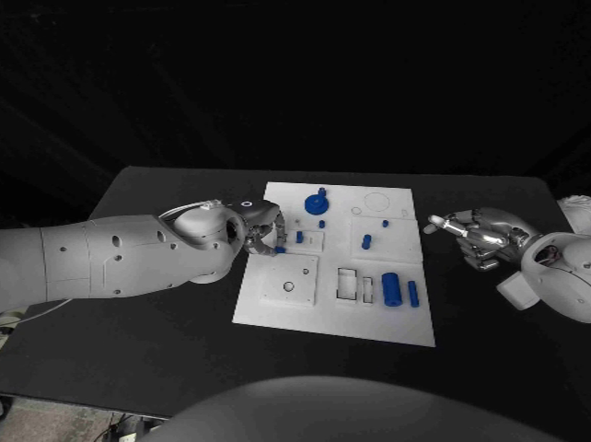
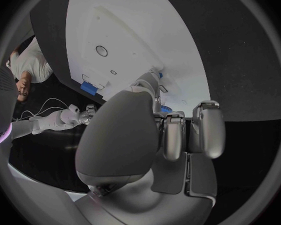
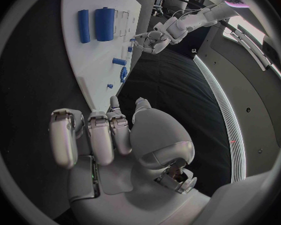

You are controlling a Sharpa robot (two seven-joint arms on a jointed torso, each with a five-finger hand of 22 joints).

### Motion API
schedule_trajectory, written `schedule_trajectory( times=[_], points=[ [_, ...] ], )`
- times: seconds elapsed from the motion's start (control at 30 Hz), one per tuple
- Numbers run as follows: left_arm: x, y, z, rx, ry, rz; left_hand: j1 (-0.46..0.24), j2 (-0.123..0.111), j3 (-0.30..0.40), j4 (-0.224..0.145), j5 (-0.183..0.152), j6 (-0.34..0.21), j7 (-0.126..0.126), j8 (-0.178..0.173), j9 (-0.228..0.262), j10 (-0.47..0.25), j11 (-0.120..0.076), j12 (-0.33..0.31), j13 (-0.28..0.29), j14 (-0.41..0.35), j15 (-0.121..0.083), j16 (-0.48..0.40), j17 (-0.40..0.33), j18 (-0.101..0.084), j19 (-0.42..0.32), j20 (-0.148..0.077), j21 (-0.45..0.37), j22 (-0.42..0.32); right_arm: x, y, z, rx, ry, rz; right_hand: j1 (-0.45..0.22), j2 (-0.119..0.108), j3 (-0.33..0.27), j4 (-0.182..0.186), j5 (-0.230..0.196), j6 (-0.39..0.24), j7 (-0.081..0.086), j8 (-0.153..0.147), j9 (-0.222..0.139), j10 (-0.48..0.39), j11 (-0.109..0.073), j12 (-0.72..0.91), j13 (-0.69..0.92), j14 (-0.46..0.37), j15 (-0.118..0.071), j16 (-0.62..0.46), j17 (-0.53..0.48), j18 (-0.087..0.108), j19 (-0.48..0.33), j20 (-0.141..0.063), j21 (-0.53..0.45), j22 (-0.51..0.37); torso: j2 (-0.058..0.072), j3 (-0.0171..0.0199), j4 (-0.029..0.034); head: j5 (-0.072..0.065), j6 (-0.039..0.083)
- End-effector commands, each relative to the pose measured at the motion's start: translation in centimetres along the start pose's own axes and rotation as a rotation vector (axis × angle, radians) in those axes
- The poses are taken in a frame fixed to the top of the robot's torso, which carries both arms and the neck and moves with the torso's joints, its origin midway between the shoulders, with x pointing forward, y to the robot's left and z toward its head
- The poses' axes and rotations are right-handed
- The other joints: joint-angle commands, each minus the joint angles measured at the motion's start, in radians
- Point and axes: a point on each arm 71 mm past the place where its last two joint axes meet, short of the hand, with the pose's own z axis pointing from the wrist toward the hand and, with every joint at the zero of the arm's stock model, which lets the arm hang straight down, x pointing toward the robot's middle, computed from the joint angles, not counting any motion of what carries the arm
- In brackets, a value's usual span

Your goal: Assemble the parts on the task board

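My left hand pinches a small blue part at the board's nine o'clock edge — light, rigid, slippery; right hand curled, empty.

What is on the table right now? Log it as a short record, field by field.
board: white task board in the middle of the black table
loose parts: large blue cylinder beside a thin blue bar at the board's near right; blue knob at the far end; small blue peg mid-board
left hand: left hand over the board's left edge, fingers at a small blue piece; whether it is gripped cannot be told
right hand: right hand off the board to its right, holding nothing, fingers apart
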Motion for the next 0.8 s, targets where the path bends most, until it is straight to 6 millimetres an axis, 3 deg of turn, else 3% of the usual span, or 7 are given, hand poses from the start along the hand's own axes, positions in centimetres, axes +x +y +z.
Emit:
schedule_trajectory(
  times=[0.03,0.07,0.27,0.57,0.7,0.8],
  points=[
    [0.05,-0.19,-0.12,0.014,0.003,-0.004,-0.012,0.001,-0.020,0.001,-0.006,-0.091,0.002,0.022,0.026,0.102,-0.006,0.000,0.263,0.104,-0.006,0.002,0.263,0.003,0.038,-0.009,-0.004,0.217,0.19,0.03,0.00,-0.006,0.018,0.000,0.007,0.002,0.005,0.003,0.003,0.004,-0.001,-0.005,-0.001,0.106,-0.012,-0.005,0.118,0.106,-0.007,0.003,0.263,0.007,-0.004,0.000,-0.007,0.215,0.000,0.0000,0.0001,-0.001,0.000],
    [0.04,-0.19,-0.15,0.016,0.002,-0.005,-0.012,0.002,-0.025,0.002,-0.007,-0.126,0.000,0.023,0.029,0.102,-0.007,0.000,0.263,0.104,-0.006,0.002,0.263,0.003,0.038,-0.009,-0.005,0.217,0.19,0.02,0.00,-0.006,0.018,0.000,0.007,0.002,0.005,0.003,0.003,0.004,-0.001,-0.005,-0.001,0.106,-0.012,-0.005,0.118,0.106,-0.007,0.003,0.263,0.007,-0.004,0.000,-0.007,0.215,0.000,0.0000,0.0001,-0.001,0.000],
    [-0.04,-0.20,-0.31,0.034,-0.010,-0.016,-0.027,0.000,-0.054,0.009,-0.020,-0.216,-0.003,0.035,0.033,0.102,-0.010,0.000,0.263,0.104,-0.006,0.002,0.263,0.004,0.037,-0.010,-0.008,0.216,0.17,-0.03,-0.03,-0.004,0.017,0.000,0.008,0.002,0.006,0.002,0.003,0.005,-0.001,-0.005,-0.001,0.106,-0.012,-0.005,0.118,0.106,-0.007,0.003,0.263,0.007,-0.003,0.000,-0.006,0.215,0.000,0.0001,-0.0001,-0.002,0.000],
    [-0.36,-0.15,-0.62,0.060,-0.052,-0.034,-0.056,0.011,-0.068,0.014,-0.019,-0.237,-0.001,0.036,0.019,0.102,-0.009,0.000,0.263,0.104,-0.006,0.002,0.263,0.004,0.037,-0.010,-0.007,0.217,0.14,-0.10,-0.08,-0.001,0.017,0.000,0.011,0.001,0.007,0.000,0.004,0.005,-0.002,-0.005,-0.002,0.106,-0.012,-0.005,0.118,0.106,-0.007,0.003,0.263,0.007,-0.003,0.000,-0.006,0.215,0.001,-0.0001,-0.0002,-0.004,0.000],
    [-0.55,-0.28,-0.71,0.074,-0.078,-0.039,-0.070,0.032,-0.058,0.014,0.037,-0.201,0.002,0.042,0.001,0.102,-0.006,0.000,0.263,0.104,-0.006,0.002,0.263,0.002,0.040,-0.009,-0.001,0.219,0.14,-0.10,-0.08,-0.001,0.017,0.000,0.012,0.001,0.008,-0.001,0.004,0.006,-0.002,-0.005,-0.002,0.106,-0.012,-0.005,0.118,0.106,-0.007,0.003,0.263,0.007,-0.003,0.000,-0.006,0.215,0.000,0.0000,0.0004,-0.004,0.000],
    [-0.63,-0.56,-0.71,0.086,-0.091,-0.017,-0.065,0.035,-0.040,0.014,0.077,-0.166,0.008,0.032,-0.024,0.102,-0.003,0.000,0.263,0.104,-0.003,0.002,0.263,0.001,0.043,-0.007,0.005,0.220,0.17,-0.09,-0.07,-0.002,0.017,0.000,0.012,0.001,0.008,-0.001,0.004,0.006,-0.002,-0.005,-0.002,0.106,-0.012,-0.005,0.118,0.106,-0.007,0.003,0.263,0.007,-0.003,0.000,-0.006,0.215,0.000,-0.0001,0.0000,-0.003,0.000]
  ],
)
